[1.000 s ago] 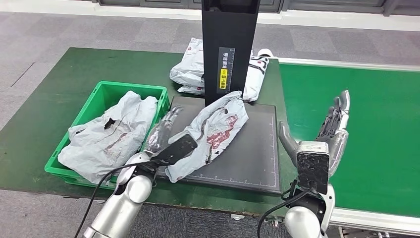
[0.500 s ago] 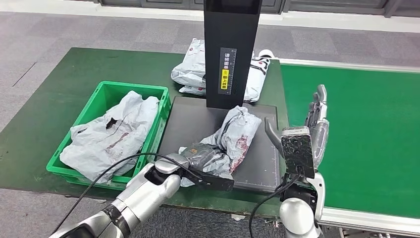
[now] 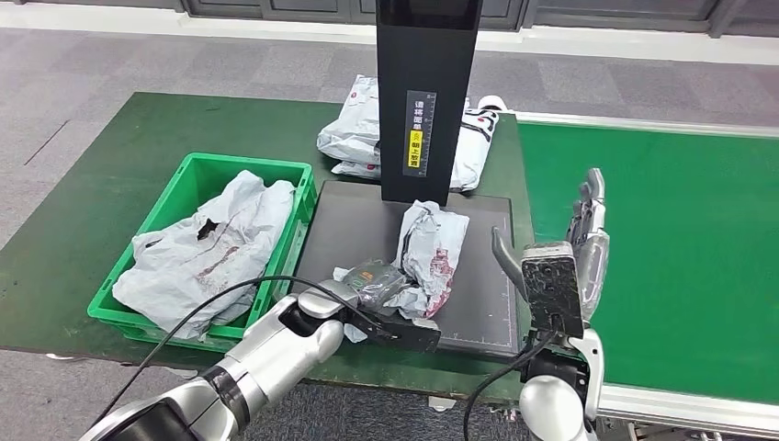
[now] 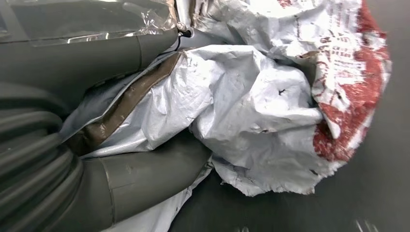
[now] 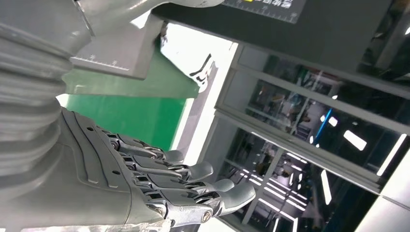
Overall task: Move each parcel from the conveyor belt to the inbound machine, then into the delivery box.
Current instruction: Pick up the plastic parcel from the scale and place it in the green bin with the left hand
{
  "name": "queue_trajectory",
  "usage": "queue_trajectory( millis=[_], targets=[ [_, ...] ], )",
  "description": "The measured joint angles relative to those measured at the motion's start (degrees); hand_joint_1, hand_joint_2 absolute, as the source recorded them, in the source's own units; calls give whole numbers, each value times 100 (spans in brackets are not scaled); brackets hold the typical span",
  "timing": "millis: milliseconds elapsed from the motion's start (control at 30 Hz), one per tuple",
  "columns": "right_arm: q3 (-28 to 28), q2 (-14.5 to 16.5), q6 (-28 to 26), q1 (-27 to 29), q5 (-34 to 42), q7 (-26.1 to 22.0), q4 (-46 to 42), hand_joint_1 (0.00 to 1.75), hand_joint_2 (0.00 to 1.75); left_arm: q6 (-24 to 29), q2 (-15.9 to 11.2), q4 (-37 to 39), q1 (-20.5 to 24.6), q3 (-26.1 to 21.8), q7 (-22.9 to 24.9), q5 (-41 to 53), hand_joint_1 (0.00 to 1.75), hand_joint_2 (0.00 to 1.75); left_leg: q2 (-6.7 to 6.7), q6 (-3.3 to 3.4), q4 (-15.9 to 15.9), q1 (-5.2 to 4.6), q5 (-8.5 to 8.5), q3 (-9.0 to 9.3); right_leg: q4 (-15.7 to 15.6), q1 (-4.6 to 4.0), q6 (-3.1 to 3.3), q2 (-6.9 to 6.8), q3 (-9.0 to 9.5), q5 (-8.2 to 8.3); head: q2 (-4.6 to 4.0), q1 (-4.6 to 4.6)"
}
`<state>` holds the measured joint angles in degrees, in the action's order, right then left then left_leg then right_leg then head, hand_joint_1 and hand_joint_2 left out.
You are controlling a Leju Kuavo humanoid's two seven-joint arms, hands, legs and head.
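One crumpled grey parcel [image 3: 424,253] lies on the black inbound machine [image 3: 349,225], gripped by the left robot hand [image 3: 372,285], apparently near its edge. Right robot hand [image 3: 588,239] hovers spread, holding nothing.

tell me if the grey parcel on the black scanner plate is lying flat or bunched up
Bunched up. The crumpled grey plastic parcel with red print is gathered into folds on the black scanner plate, its near end gripped by the left hand.
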<state>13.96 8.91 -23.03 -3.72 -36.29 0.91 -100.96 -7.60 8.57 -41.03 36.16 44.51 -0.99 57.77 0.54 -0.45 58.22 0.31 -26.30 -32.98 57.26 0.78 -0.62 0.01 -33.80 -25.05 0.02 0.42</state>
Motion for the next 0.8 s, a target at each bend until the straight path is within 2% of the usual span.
queue_trajectory(
  millis=[100,300,433,600,733,800],
  targets=[
    [-99,19,-15,190,-116,77,-186,0,175,455,-85,-249,-54,-51,456,59,175,175,-7,-2,0,0,1,-10,2,0,3,6,-14,3,-1,0],
    [-220,49,-1,398,-189,110,-430,0,175,529,-266,-717,-144,-189,698,130,175,175,-4,-5,0,0,9,-31,7,1,6,5,-35,5,-1,0],
    [-251,66,-102,517,-220,111,-544,0,175,1363,-363,-1219,-303,-440,1030,338,175,175,-7,-6,1,-1,8,-47,8,1,6,9,-53,6,0,0],
    [-304,68,-267,782,-227,110,-742,0,175,2570,-596,-2595,-576,-1220,1509,895,175,175,-13,-9,-1,0,4,-63,10,1,7,15,-70,5,-2,0],
    [-313,68,-277,807,-227,110,-757,0,175,2710,-617,-2768,-624,-1311,1536,964,175,175,-14,-10,-2,0,4,-63,11,1,7,17,-70,4,-1,0],
    [-322,68,-283,845,-225,111,-775,0,175,2946,-662,-3111,-764,-1525,1547,1083,175,175,-19,-15,-4,0,0,-61,11,1,10,23,-73,2,0,-1]
  ],
)
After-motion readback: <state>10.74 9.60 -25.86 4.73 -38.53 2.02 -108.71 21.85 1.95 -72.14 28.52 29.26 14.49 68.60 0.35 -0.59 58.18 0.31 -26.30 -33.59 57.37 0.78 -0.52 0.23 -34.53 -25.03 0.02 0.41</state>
